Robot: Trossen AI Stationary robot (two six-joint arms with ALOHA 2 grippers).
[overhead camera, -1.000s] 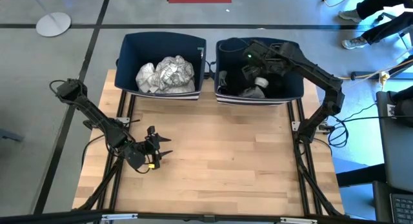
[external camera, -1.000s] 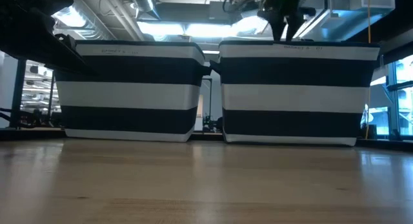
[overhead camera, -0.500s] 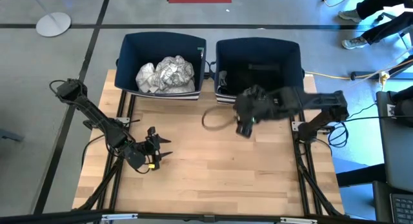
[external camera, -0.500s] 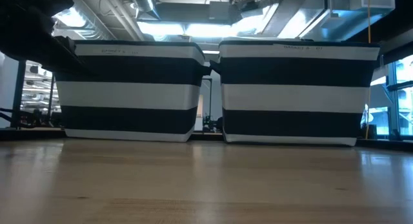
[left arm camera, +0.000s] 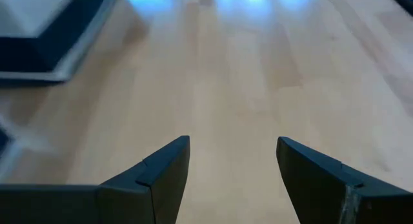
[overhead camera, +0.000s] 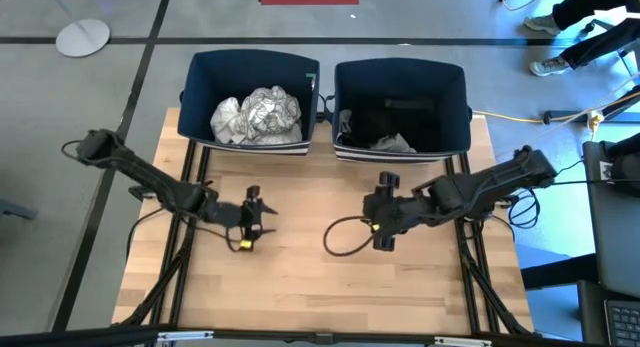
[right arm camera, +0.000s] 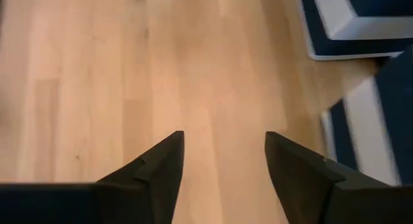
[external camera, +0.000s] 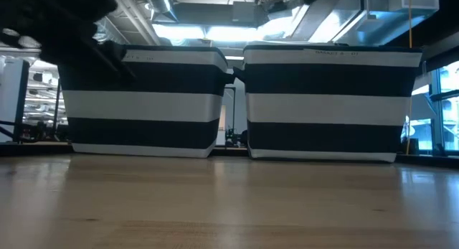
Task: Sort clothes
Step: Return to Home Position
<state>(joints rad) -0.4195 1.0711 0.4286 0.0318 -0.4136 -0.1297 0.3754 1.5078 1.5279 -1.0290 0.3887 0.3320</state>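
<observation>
White and grey-patterned clothes [overhead camera: 256, 115] lie bunched in the left navy bin [overhead camera: 196, 92]. Dark clothes and a pale grey piece [overhead camera: 392, 143] lie in the right navy bin [overhead camera: 460, 97]. My left gripper [overhead camera: 260, 215] is open over the table's left middle and holds nothing; its wrist view [left arm camera: 232, 143] shows only wood between the fingers. My right gripper [overhead camera: 378, 213] is open over the table's right middle, in front of the right bin, and holds nothing; its wrist view [right arm camera: 224, 137] also shows only wood between the fingers.
Both striped bins stand side by side at the table's far edge, as the low view shows [external camera: 143, 98] [external camera: 330, 98]. A dark cable loop [overhead camera: 345, 239] hangs from my right arm over the table's middle. A person's legs [overhead camera: 580, 37] show beyond the far right corner.
My right gripper has come out from above the right bin, moving toward the table's near edge and down over the wood in front of that bin. My left gripper has barely moved.
</observation>
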